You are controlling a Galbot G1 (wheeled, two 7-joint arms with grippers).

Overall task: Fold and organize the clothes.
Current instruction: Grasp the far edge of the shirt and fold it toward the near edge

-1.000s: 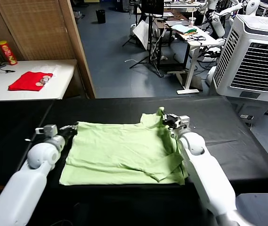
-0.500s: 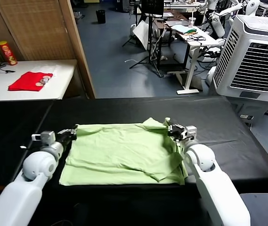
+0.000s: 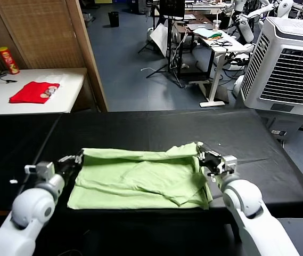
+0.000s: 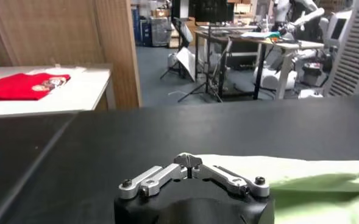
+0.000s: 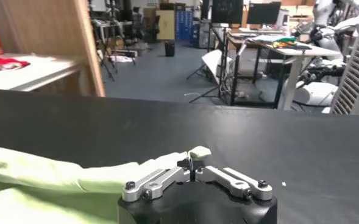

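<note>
Head view: the T-shirt lies on the black table, pale green, wrinkled, roughly rectangular. Its far edge is lifted off the table and curled over toward me, strung between my two grippers. My left gripper is at the far-left corner, jaws pinched together on the fabric. My right gripper is at the far-right corner, same state, clamped on the fabric. The near edge lies flat near the table's front edge. A folded flap sits on the right part of the shirt. Background: white side table to the left with a red garment on it and a red can behind that; white cooler unit on the right.

Left wrist view: my left gripper has its jaws closed to a point right at the shirt's edge; green cloth runs off to one side of it. Red garment visible far off.

Right wrist view: my right gripper is pinched closed with a small tip of green fabric sticking out past the jaws. The rest of the cloth trails away beside it, raised above the table.
</note>
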